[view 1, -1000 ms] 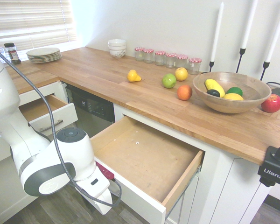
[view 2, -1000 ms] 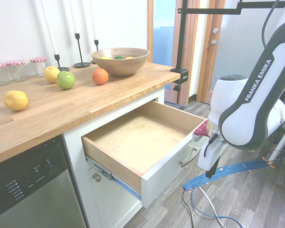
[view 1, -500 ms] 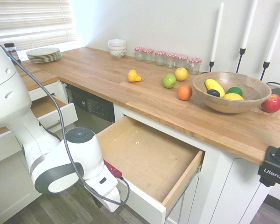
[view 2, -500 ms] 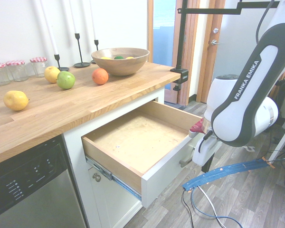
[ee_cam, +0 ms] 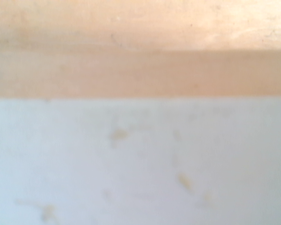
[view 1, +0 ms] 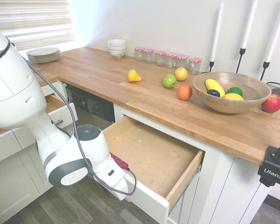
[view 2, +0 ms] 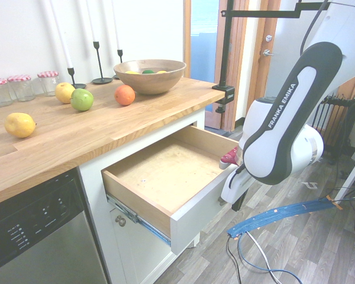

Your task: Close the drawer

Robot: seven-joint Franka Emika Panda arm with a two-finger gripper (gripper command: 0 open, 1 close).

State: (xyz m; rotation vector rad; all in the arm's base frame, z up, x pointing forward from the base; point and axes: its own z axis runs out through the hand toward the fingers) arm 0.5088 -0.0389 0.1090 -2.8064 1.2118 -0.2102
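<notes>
wooden countertop (view 1: pixel 107 74) with plates (view 1: pixel 43 54), bowls (view 1: pixel 117 47), jars (view 1: pixel 168 58), loose fruit (view 1: pixel 169 80), fruit bowl (view 1: pixel 231 92), candlesticks (view 1: pixel 214 35)

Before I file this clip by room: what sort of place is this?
Most likely a kitchen: a wooden countertop over white cabinets, a built-in dishwasher, stacked plates and a bowl of fruit.

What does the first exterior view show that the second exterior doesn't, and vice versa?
First exterior only: stacked plates, white bowls, a red apple, and a smaller open drawer beside the dishwasher.

Second exterior only: the wooden door behind the arm and the metal slide rail under the drawer.

Both: the drawer partly open and empty, the arm at its white front, and the fruit bowl.
</notes>
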